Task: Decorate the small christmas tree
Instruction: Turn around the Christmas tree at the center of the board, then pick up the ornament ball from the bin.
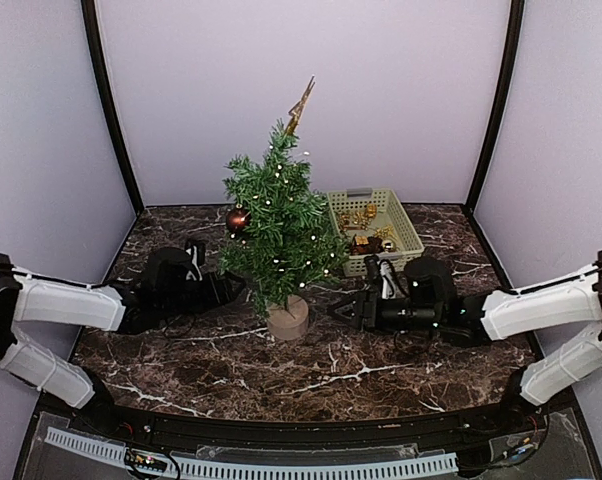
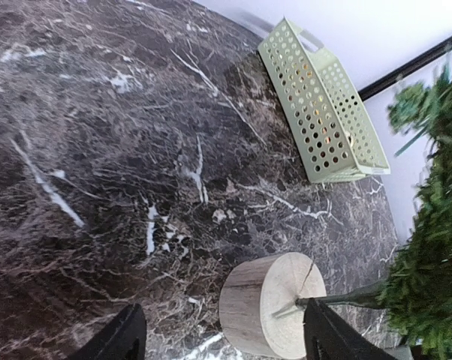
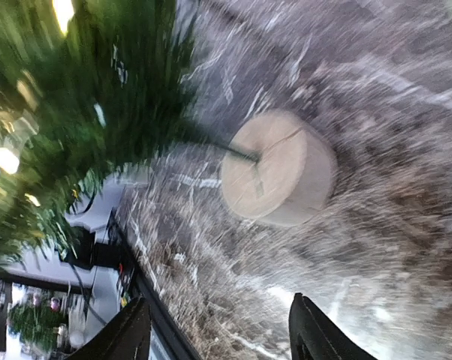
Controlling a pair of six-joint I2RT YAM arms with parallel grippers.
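Note:
The small christmas tree (image 1: 278,225) stands mid-table on its round tan base (image 1: 287,318), with small lights, a red bauble (image 1: 238,218) on its left side and a gold topper (image 1: 301,103). My left gripper (image 1: 239,288) lies low just left of the trunk and my right gripper (image 1: 341,305) low just right of it. In the left wrist view the left gripper (image 2: 222,319) is open, with the base (image 2: 271,315) and thin trunk ahead of its fingers, untouched. The blurred right wrist view shows the right gripper (image 3: 218,322) open and empty, the base (image 3: 278,169) a little ahead.
A pale green perforated basket (image 1: 406,232) holding several gold ornaments sits behind and right of the tree; it also shows in the left wrist view as the basket (image 2: 323,112). Dark marble tabletop (image 1: 331,375) spreads in front. Lilac walls close the back and sides.

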